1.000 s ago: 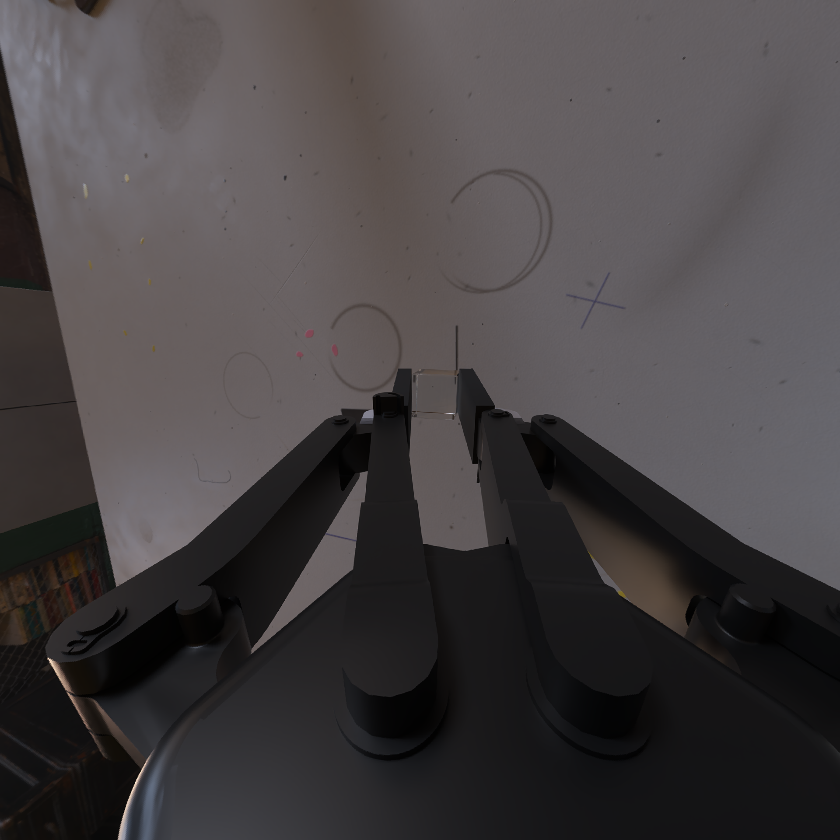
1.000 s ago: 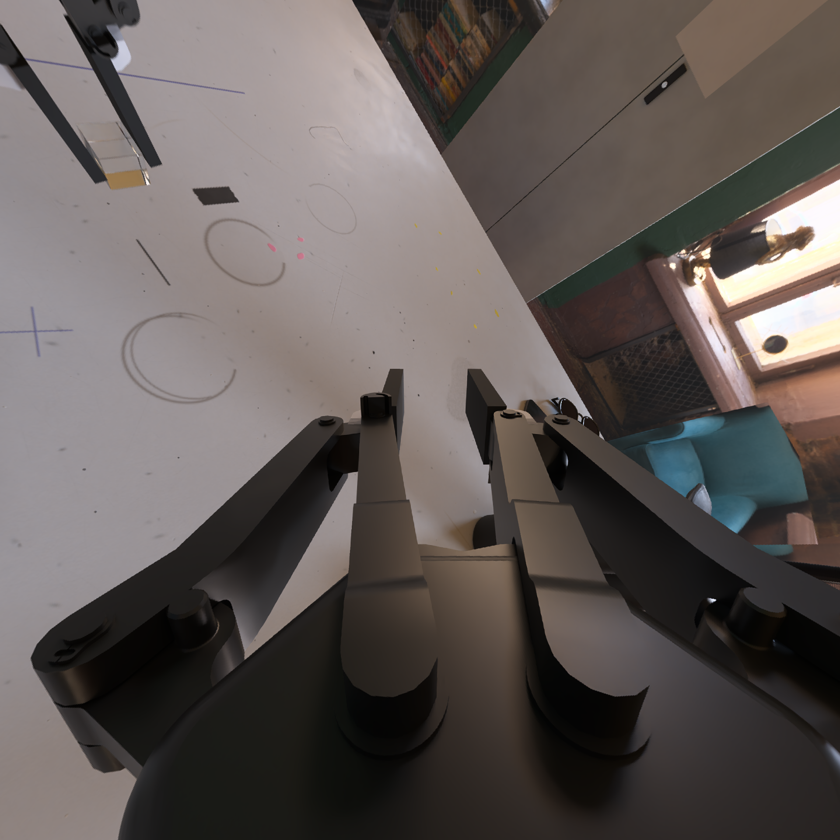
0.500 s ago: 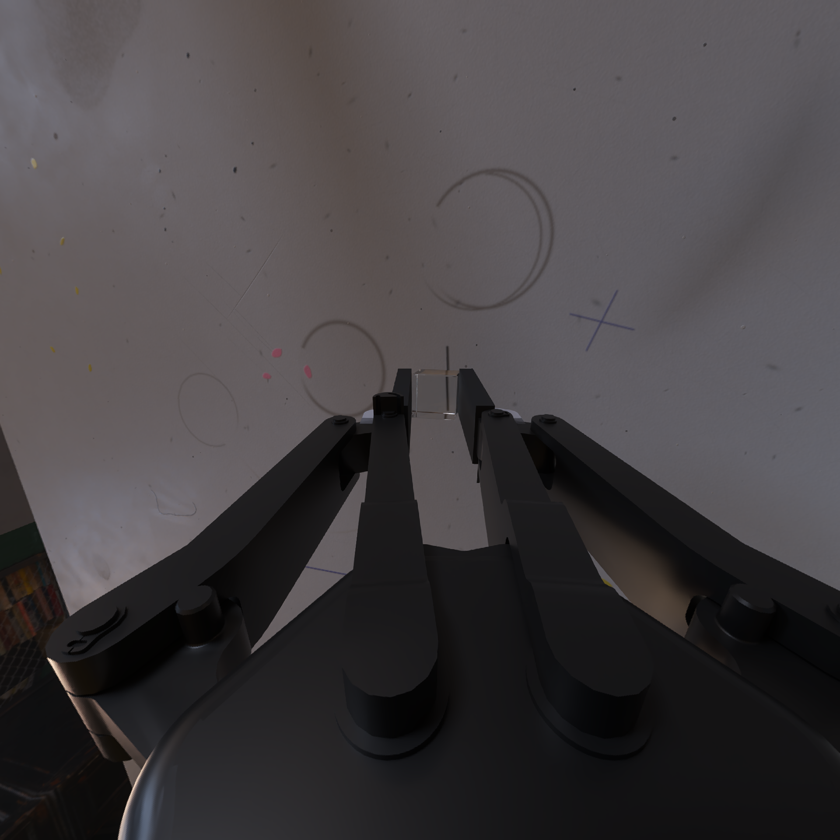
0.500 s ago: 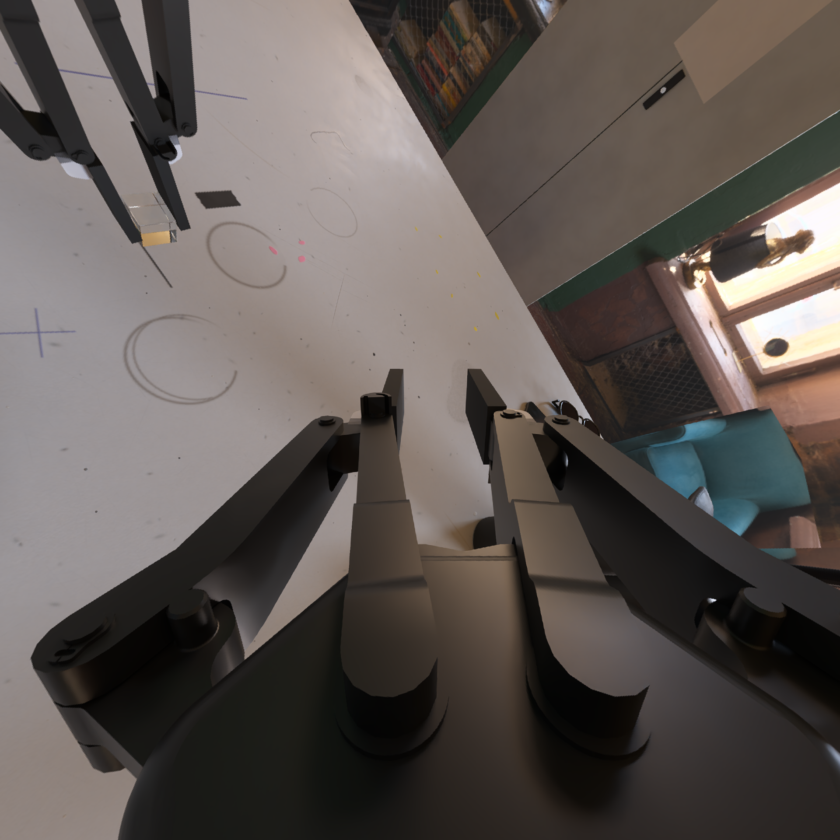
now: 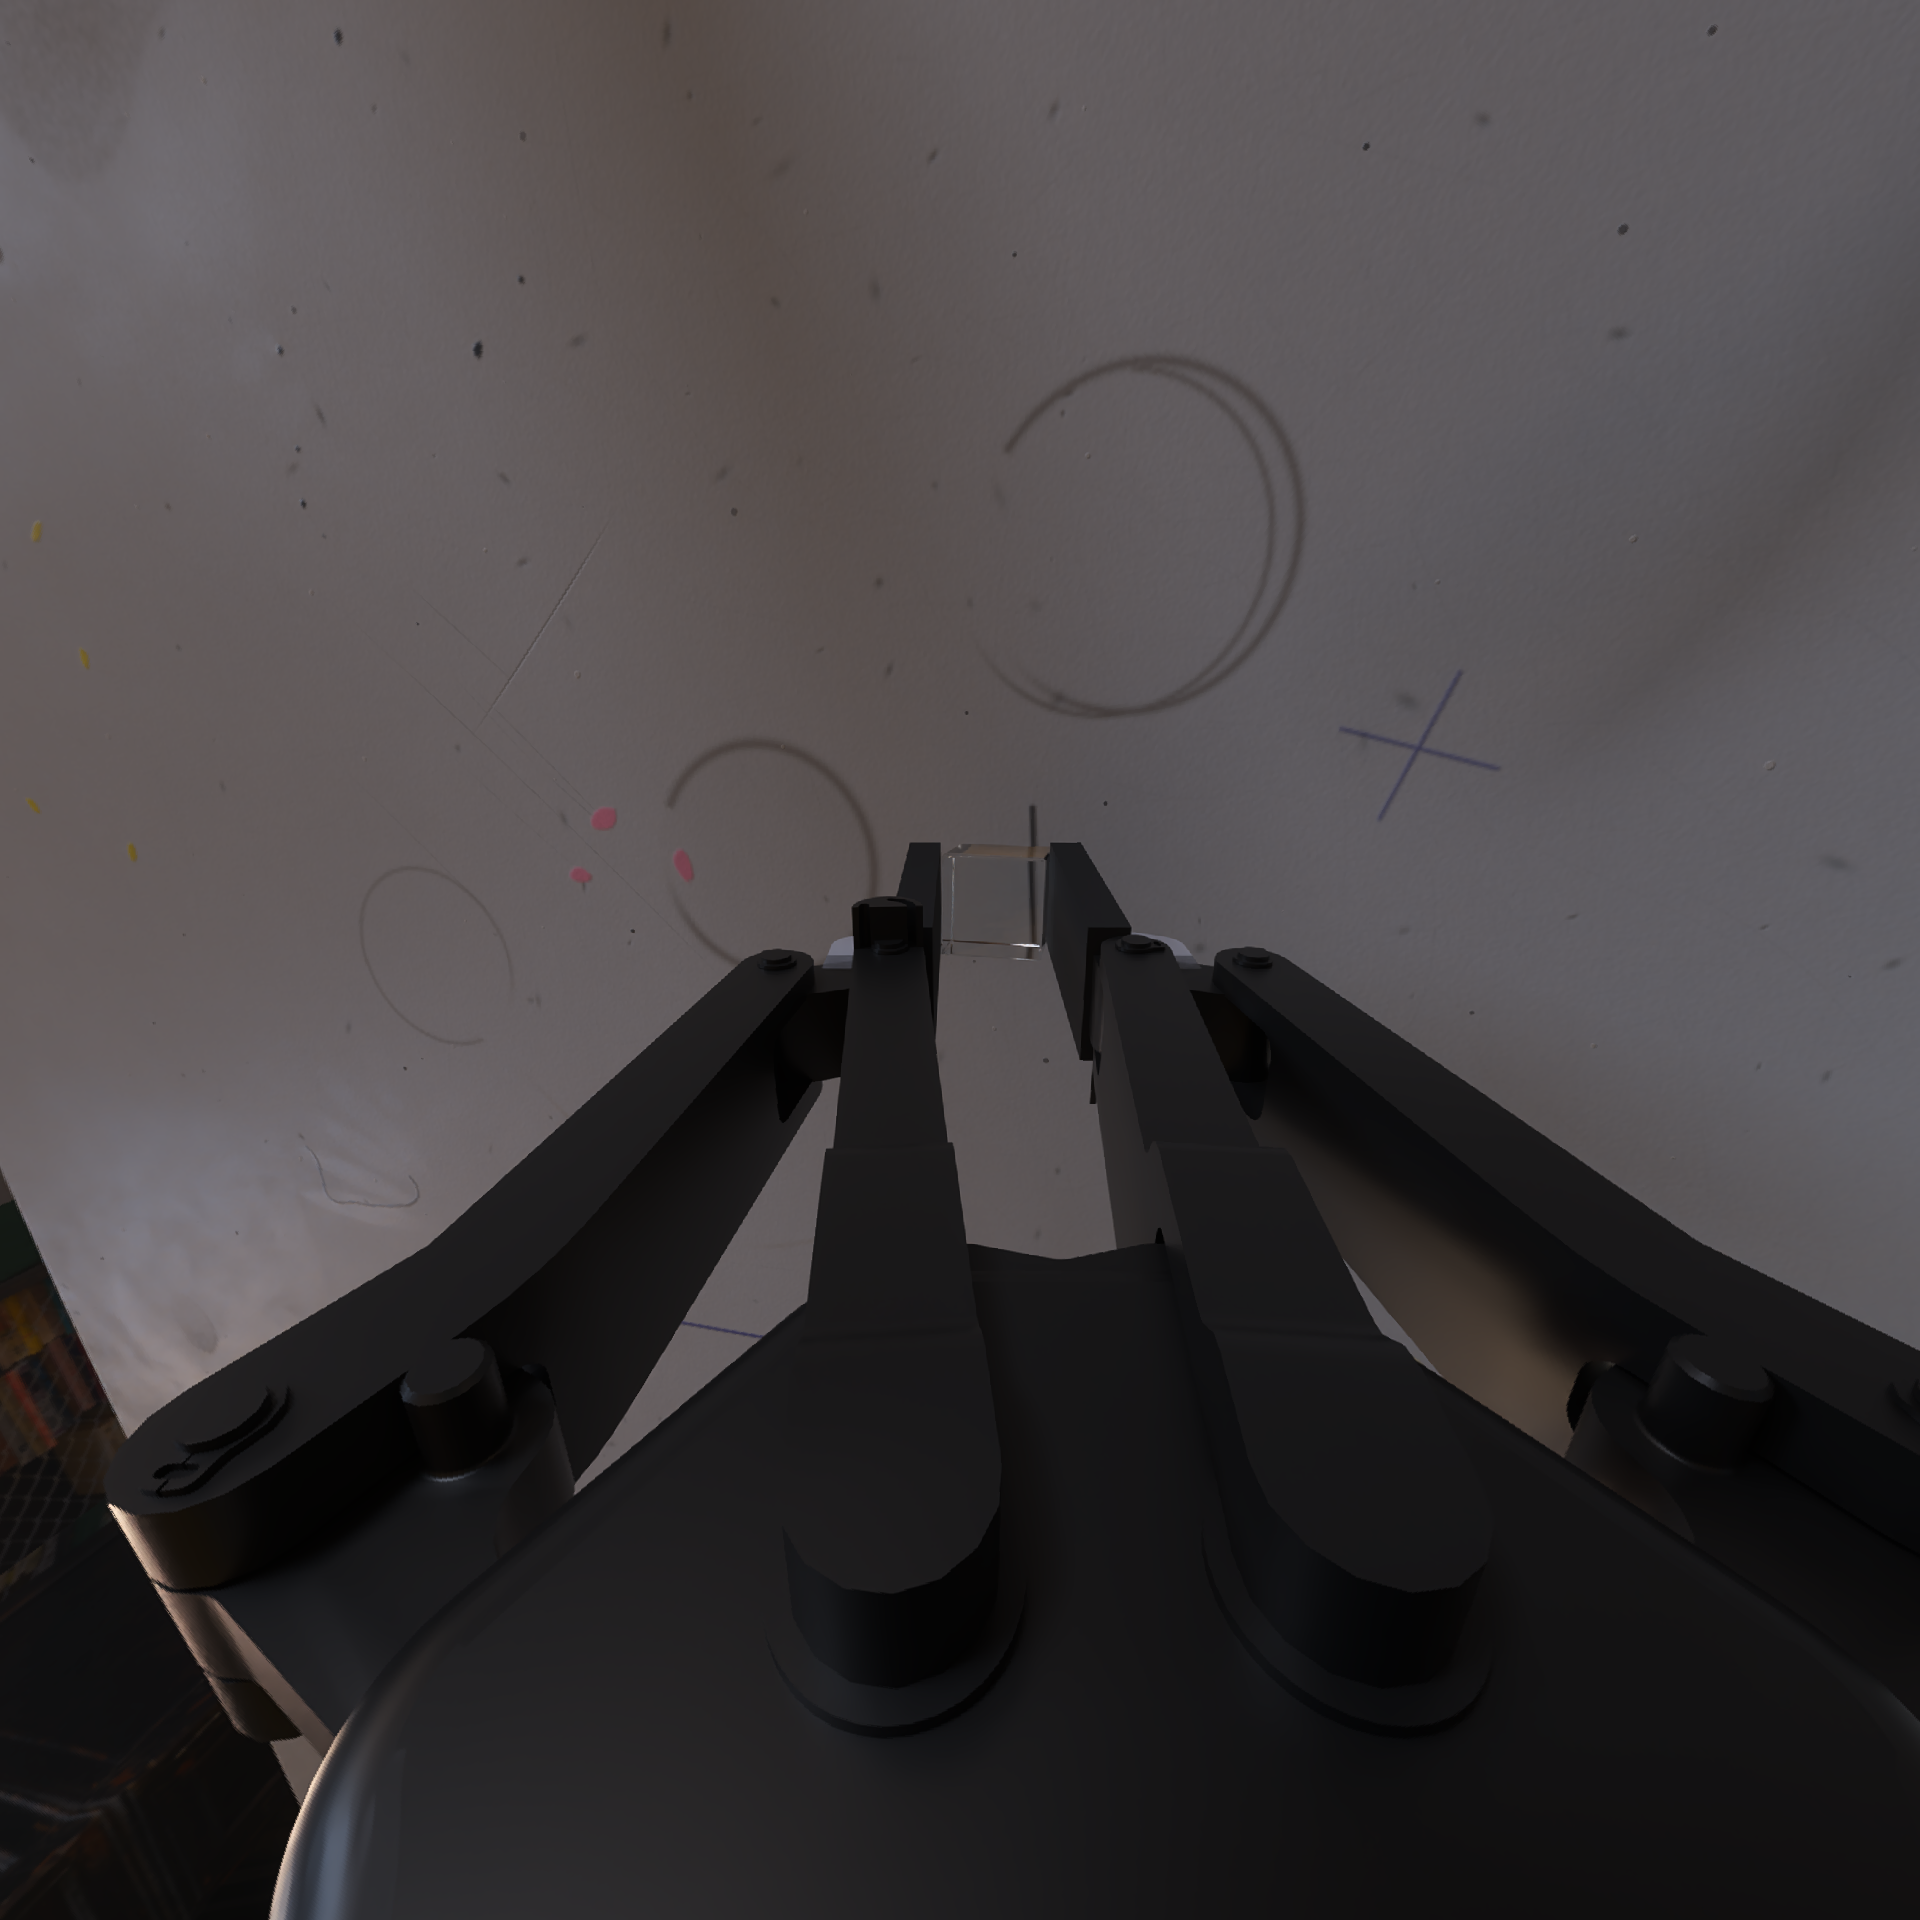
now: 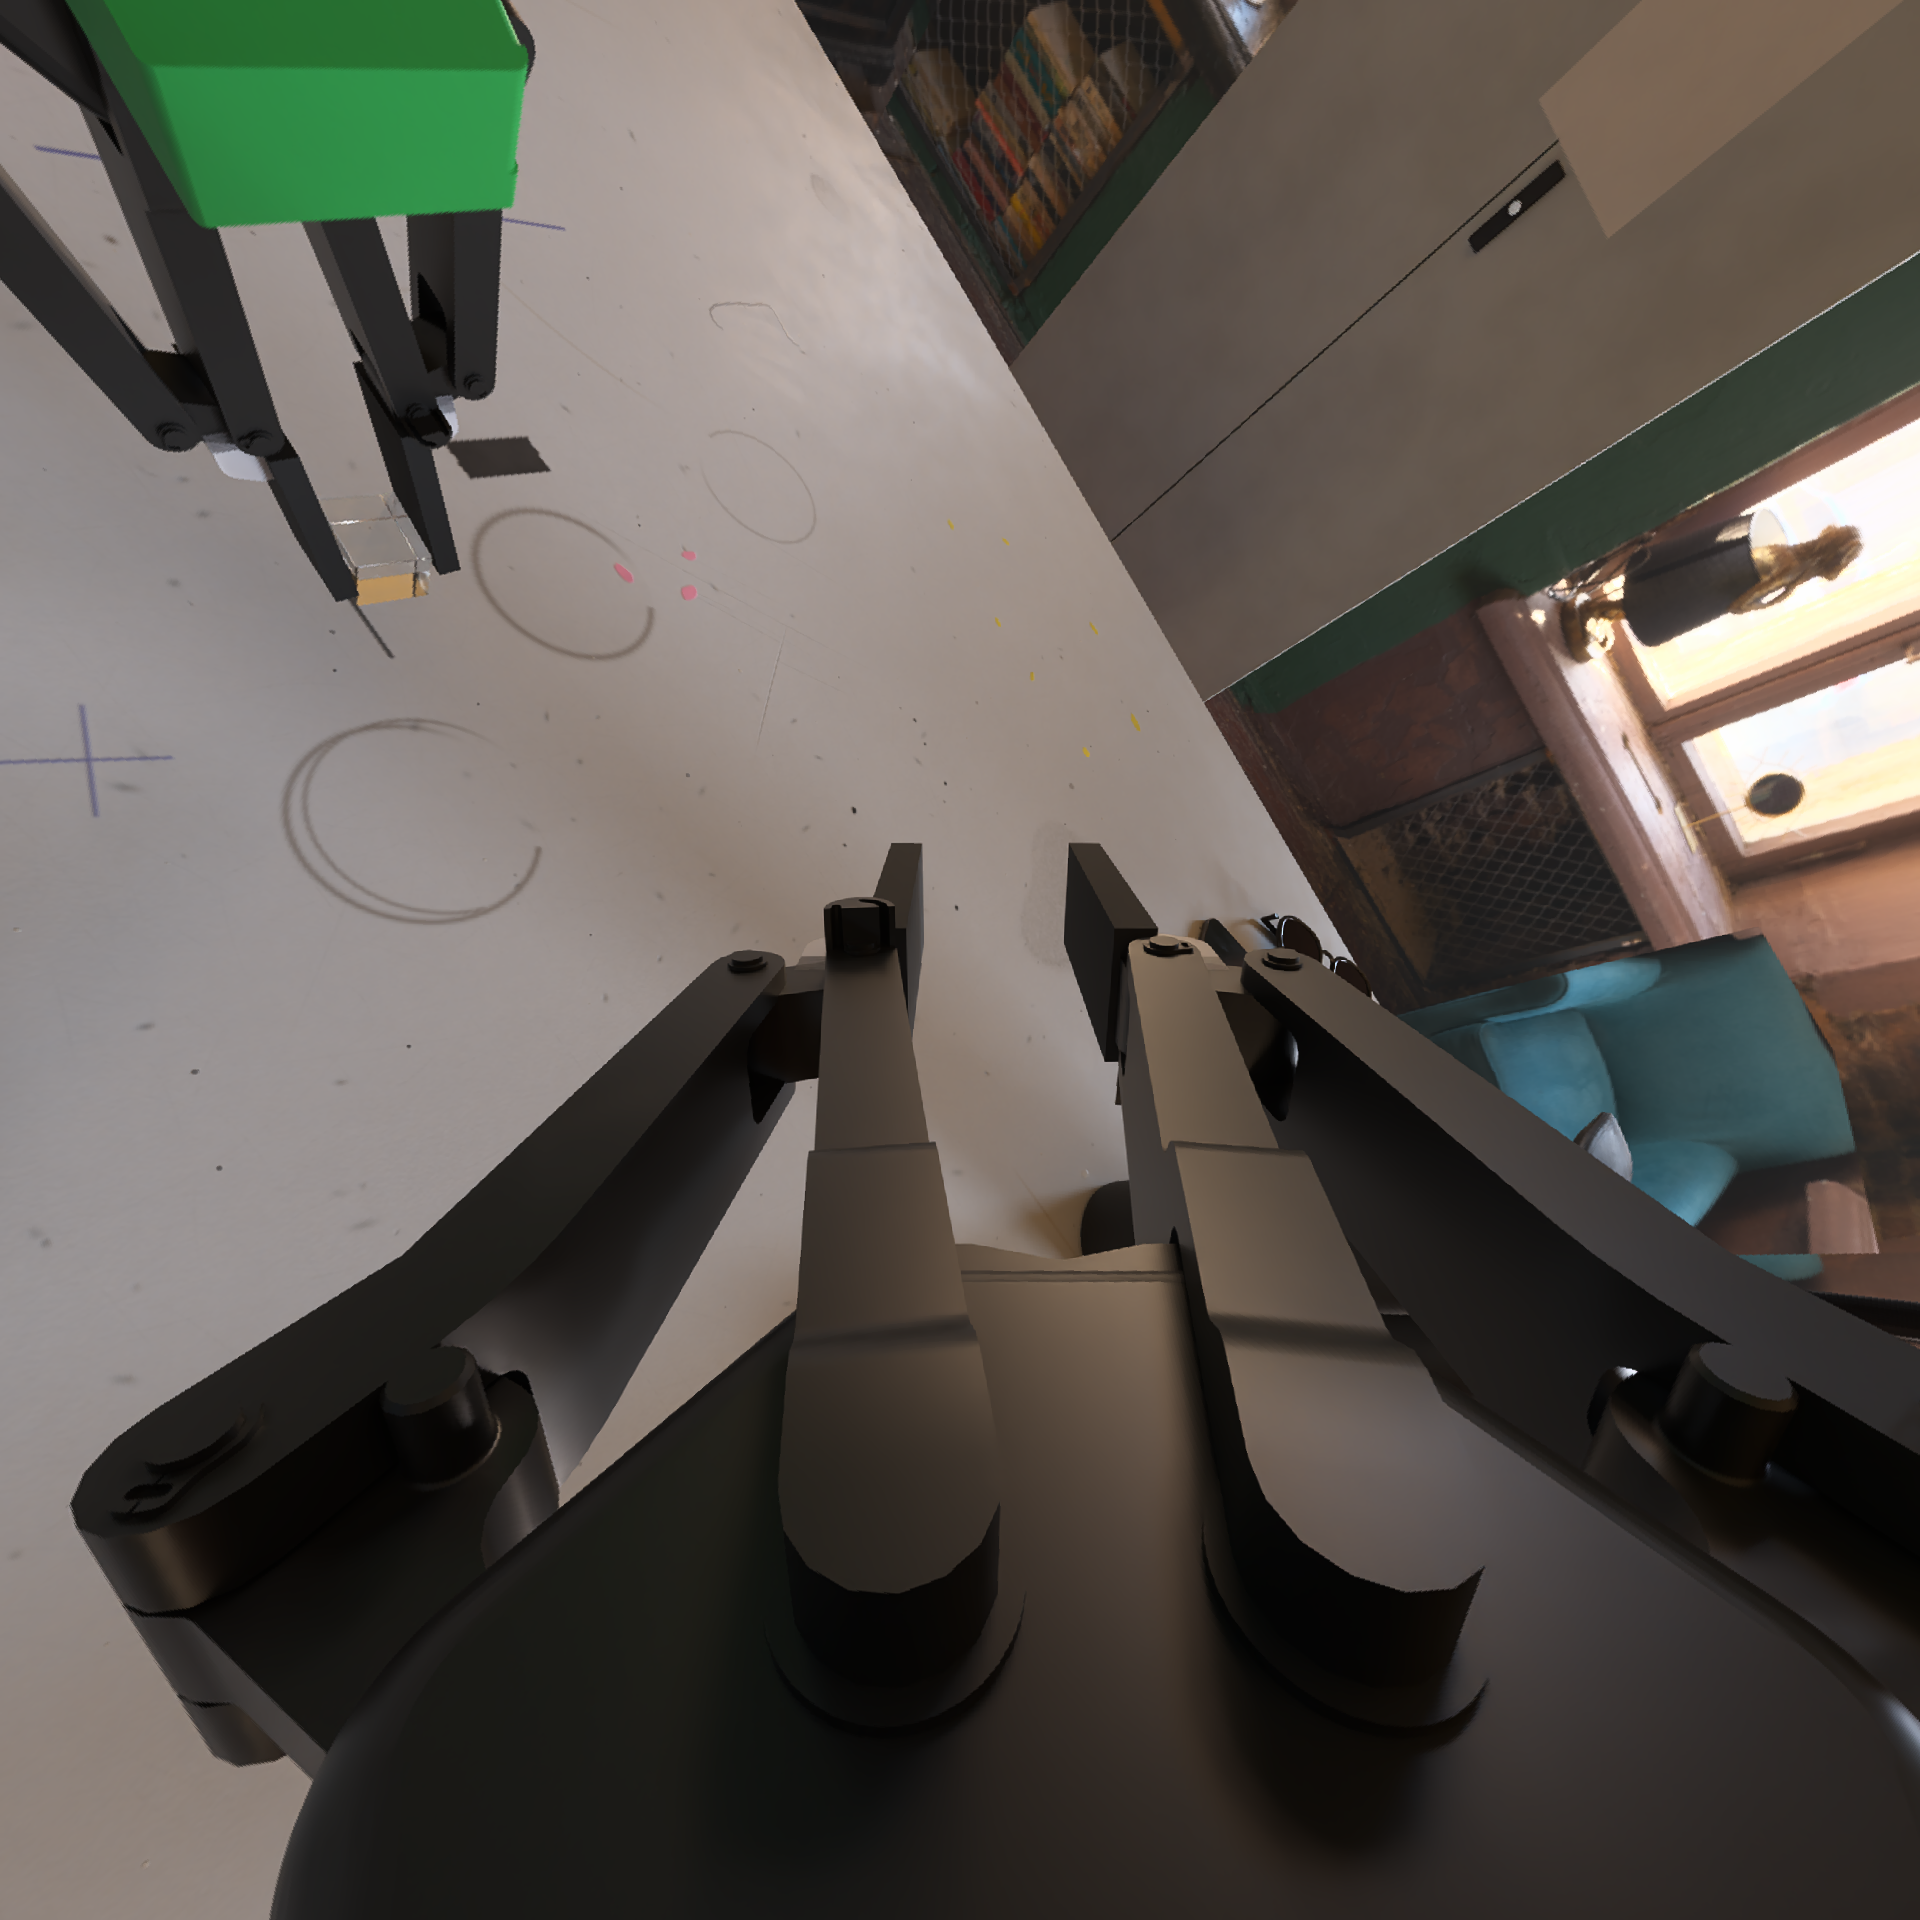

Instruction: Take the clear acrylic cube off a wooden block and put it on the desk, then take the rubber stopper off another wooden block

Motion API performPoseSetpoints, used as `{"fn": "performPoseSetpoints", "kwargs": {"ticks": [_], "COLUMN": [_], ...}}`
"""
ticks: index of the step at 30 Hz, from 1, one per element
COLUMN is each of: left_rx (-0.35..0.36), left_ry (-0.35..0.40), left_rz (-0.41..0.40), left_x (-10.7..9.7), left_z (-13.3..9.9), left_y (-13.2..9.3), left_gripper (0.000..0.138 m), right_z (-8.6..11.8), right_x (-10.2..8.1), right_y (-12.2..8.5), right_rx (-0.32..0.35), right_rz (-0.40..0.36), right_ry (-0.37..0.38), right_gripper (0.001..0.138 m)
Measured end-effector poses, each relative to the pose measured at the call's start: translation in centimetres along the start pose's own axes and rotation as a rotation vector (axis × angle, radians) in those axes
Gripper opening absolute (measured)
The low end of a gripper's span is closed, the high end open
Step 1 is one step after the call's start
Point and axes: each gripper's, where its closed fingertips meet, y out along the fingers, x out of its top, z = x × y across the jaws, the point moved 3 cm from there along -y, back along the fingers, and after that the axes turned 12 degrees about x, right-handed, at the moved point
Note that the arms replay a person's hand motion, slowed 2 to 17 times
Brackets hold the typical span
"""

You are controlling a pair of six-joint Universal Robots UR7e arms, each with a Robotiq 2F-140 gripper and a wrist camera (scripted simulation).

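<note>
The left gripper (image 5: pixel 994 896), fingers clamped on the clear acrylic cube (image 5: pixel 990 900), is descending nearer the desk (image 5: pixel 1351 260) than a second ago; right gripper (image 6: pixel 992 914) fingers are idling apart, empty

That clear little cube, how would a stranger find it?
Start on the pale, scuffed desk with its pencilled rings. Above it hangs the left gripper under a green box. Between its black fingers sits the clear acrylic cube, the only see-through thing there.

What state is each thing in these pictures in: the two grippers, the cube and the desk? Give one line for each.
left gripper: shut on the clear acrylic cube, just above the desk.
clear acrylic cube: held upright between the fingers; whether it touches the desk is unclear.
right gripper: open, empty, above the desk.
desk: marked with rings and specks.
</note>
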Motion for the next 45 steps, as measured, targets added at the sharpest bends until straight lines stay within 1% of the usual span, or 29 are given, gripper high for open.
{"fn": "performPoseSetpoints", "kwargs": {"ticks": [14, 29, 45], "left_rx": [-0.041, -0.060, -0.081], "left_ry": [-0.006, -0.009, -0.015], "left_rz": [0.024, 0.045, 0.038], "left_x": [0.0, -0.1, 0.0], "left_z": [-0.2, -0.3, -0.4], "left_y": [1.3, 2.1, 2.6], "left_gripper": [0.028, 0.028, 0.028], "right_z": [0.0, 0.1, 0.1], "right_x": [0.1, 0.2, 0.2], "right_y": [-0.1, -0.2, -0.3], "right_rx": [0.001, 0.001, 0.003], "right_rz": [-0.004, -0.009, -0.012], "right_ry": [-0.004, -0.008, -0.009], "right_gripper": [0.037, 0.037, 0.037]}}
